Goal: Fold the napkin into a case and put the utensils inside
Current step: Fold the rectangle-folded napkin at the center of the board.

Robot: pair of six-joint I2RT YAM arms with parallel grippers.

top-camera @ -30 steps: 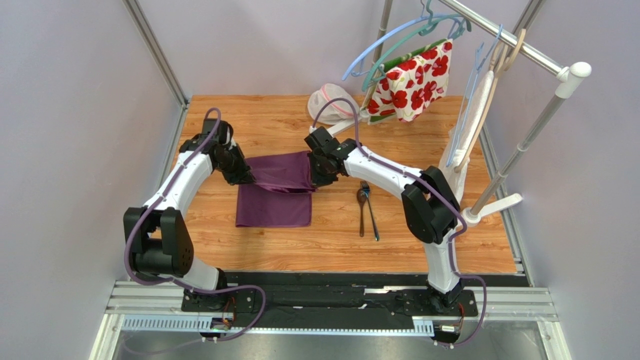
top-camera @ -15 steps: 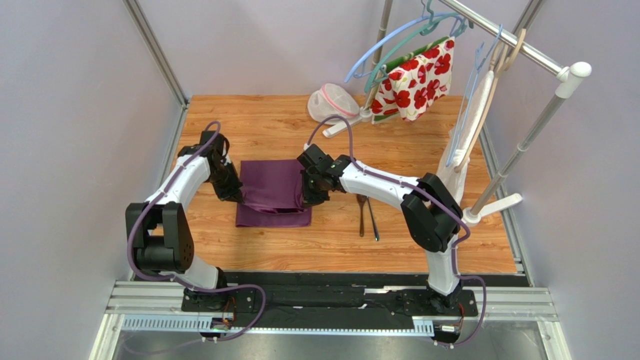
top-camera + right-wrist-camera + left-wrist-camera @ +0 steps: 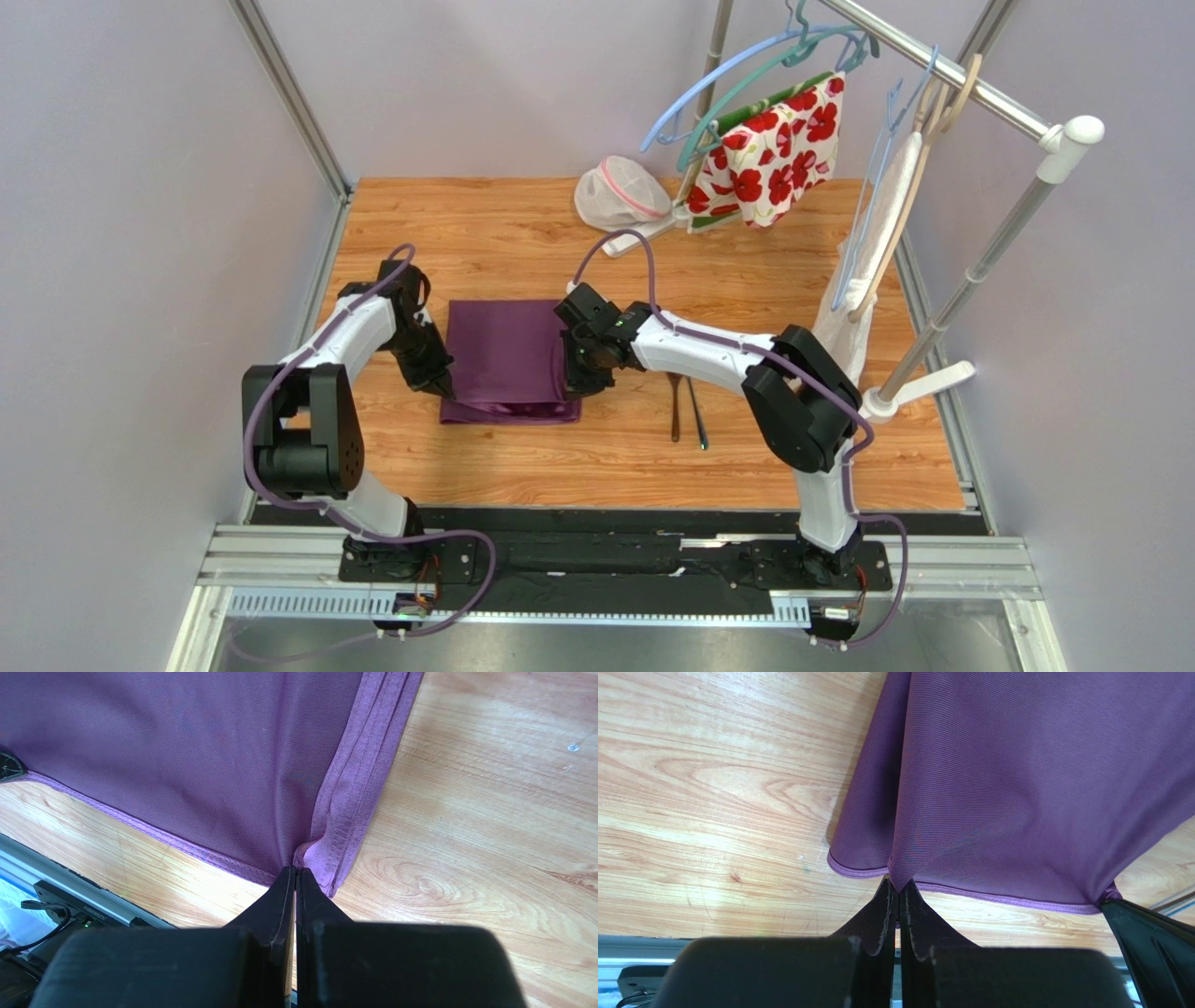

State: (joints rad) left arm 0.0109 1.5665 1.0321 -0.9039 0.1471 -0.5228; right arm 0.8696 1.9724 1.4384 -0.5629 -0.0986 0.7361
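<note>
Since 1 s ago: both grippers have come toward 6 o'clock, dragging the far edge of the napkin over its own lower layer. The fold now covers nearly all of it; only a thin strip of the under layer shows along the 6 o'clock edge. Utensils unchanged. L gripper sits at the napkin's 9 o'clock side near the front corner. In the L wrist view its jaws are pressed together on a point of the hem, with cloth fanning away from the pinch. R gripper is at the 3 o'clock side, front corner. In the R wrist view its jaws are likewise clamped tight on a bunched corner where several hem layers stack. Napkin lies approx. mid-table between the two grippers, a flat plum rectangle with the top layer stretched between the two pinches. Utensils are side by side on the wood, at 3 o'clock of the napkin and apart from it, handles toward 6 o'clock — far ends hidden under the R forearm. At 12–1 o'clock: a white mesh pouch on the table, and a flowered cloth hanging from the rack.
</note>
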